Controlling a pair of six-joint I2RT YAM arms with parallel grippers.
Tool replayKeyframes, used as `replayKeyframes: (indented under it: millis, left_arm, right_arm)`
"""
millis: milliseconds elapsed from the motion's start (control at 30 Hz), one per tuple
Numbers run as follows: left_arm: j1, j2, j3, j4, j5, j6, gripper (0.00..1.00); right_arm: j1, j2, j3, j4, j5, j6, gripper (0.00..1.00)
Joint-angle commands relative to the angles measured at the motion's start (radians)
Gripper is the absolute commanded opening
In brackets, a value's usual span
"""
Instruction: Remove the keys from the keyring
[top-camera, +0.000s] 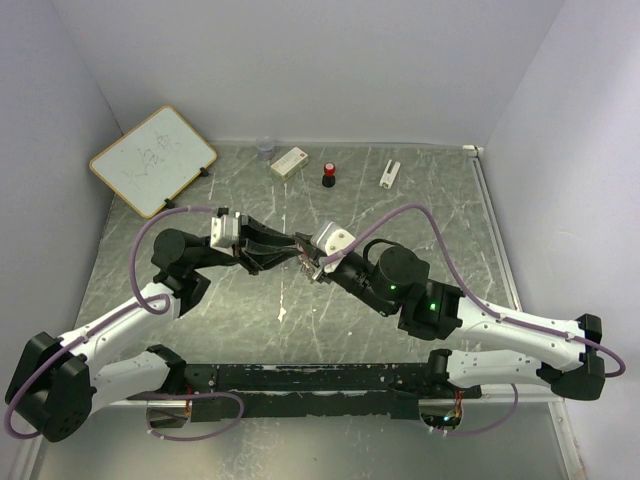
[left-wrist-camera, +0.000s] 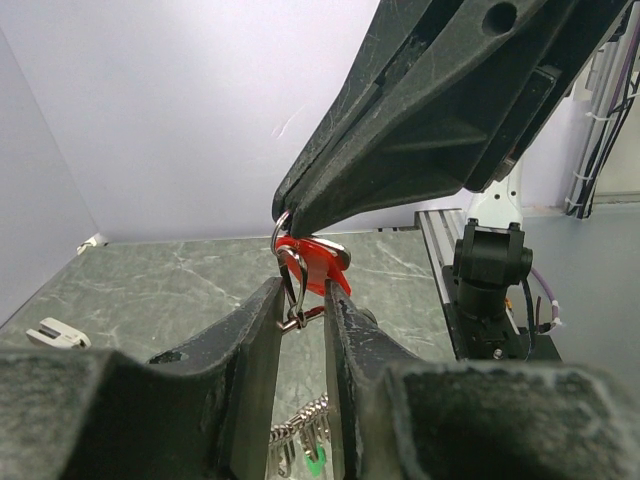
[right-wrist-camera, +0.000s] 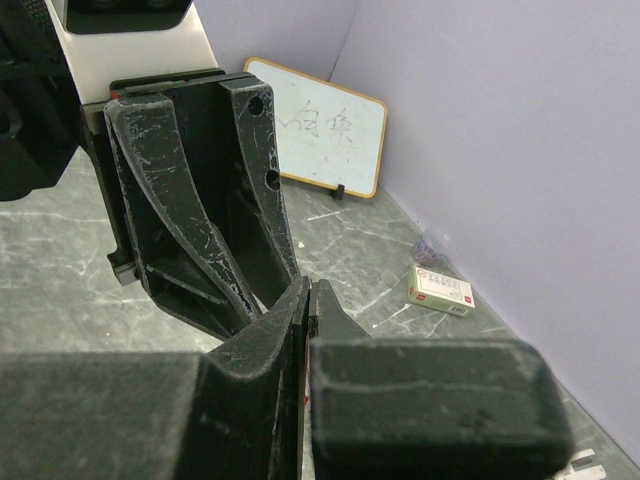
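Note:
My two grippers meet tip to tip above the middle of the table. My right gripper (top-camera: 311, 259) is shut on the red key (left-wrist-camera: 318, 258); in the right wrist view (right-wrist-camera: 308, 300) only a thin red sliver shows between its pressed jaws. The thin silver keyring (left-wrist-camera: 291, 285) hangs from the red key and runs down between the fingers of my left gripper (left-wrist-camera: 303, 305), which is closed narrowly on the ring and its small clasp. A short chain (left-wrist-camera: 300, 420) and the green key (left-wrist-camera: 315, 457) dangle below. In the top view the keys are partly visible just below the fingertips.
A whiteboard (top-camera: 152, 160) leans at the back left. A small clear cup (top-camera: 265, 148), a white box (top-camera: 289, 162), a black cylinder with a red cap (top-camera: 328, 175) and a white clip (top-camera: 389, 174) stand along the back. A black rail (top-camera: 320, 378) runs along the near edge.

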Motion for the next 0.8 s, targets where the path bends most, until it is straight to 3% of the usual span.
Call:
replayKeyframes:
  millis: [0,333,400,467,767]
  left_arm:
    - [-0.006,-0.012,-0.012,0.036,0.014,0.004,0.32]
    - [-0.006,-0.031,-0.013,0.068,-0.011,-0.009,0.28]
    - [-0.006,-0.022,-0.012,0.082,-0.013,-0.021,0.22]
    - [-0.005,-0.011,-0.007,0.084,-0.017,-0.031,0.08]
    - [-0.006,-0.054,-0.020,0.009,-0.086,0.027,0.07]
  right_arm:
    - [0.005,-0.005,0.037,0.041,-0.013,-0.008,0.00]
    - [0.005,-0.004,0.033,0.039,-0.018,-0.001,0.00]
    - [0.005,-0.005,0.032,0.039,-0.020,0.001,0.00]
    - [0.006,-0.009,0.030,0.042,-0.019,0.000,0.00]
    - [0.006,-0.018,0.026,0.039,-0.001,-0.009,0.00]
